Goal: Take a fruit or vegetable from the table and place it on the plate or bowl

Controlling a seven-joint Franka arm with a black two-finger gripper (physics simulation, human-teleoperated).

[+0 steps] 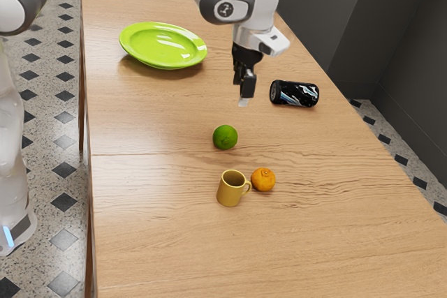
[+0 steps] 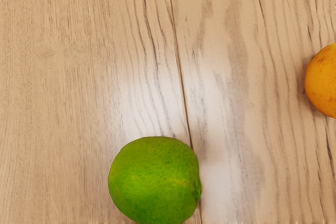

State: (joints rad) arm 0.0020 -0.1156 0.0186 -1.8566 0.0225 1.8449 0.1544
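The lime (image 1: 225,137) sits bare on the table (image 1: 335,242), round, glossy green and mottled yellow, near the orange (image 1: 263,179). My gripper (image 1: 244,100) hangs above the table nearby, holding nothing. I cannot tell how wide it stands.

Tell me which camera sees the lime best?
The wrist view: the lime is close up, its dimpled skin plain, though partly cut off. The exterior view shows it whole but tiny on the table.

The table (image 1: 314,242) is rendered as grained wood with a soft sheen. A glossy glaze is shown on the plate (image 1: 133,47), at eleven o'clock from the lime (image 1: 225,137), whose skin is finely dimpled. The can (image 1: 294,93), at two o'clock, is given a shiny metal finish.
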